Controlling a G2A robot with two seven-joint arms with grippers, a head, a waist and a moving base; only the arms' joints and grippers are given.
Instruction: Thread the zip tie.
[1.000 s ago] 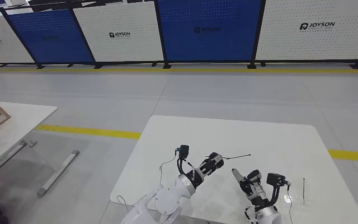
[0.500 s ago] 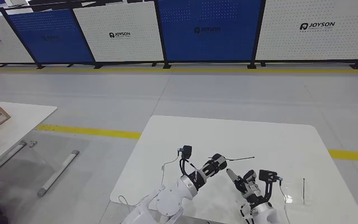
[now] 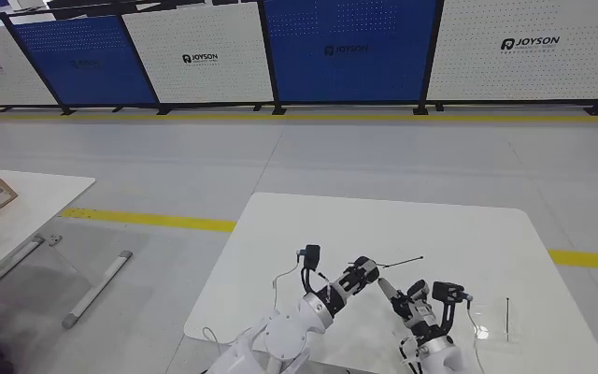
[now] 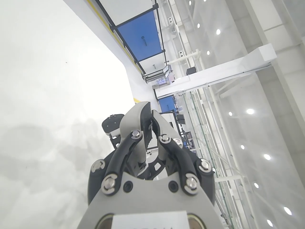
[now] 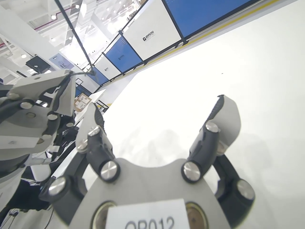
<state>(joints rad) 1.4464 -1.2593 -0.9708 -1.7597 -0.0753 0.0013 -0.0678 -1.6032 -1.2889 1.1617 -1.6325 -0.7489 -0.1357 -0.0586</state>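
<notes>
While our left gripper [image 3: 368,271] clamps the thin black plastic zip tie [image 3: 397,263] between its ribbed grey jaws, the strap pokes out stiff and straight above the smooth white worktop [image 3: 448,234]. We've got the right gripper [image 5: 157,113] spread wide, holding nothing, and it is closer beside the left than a second ago. Another slim black tie [image 3: 507,316] lies well apart.
</notes>
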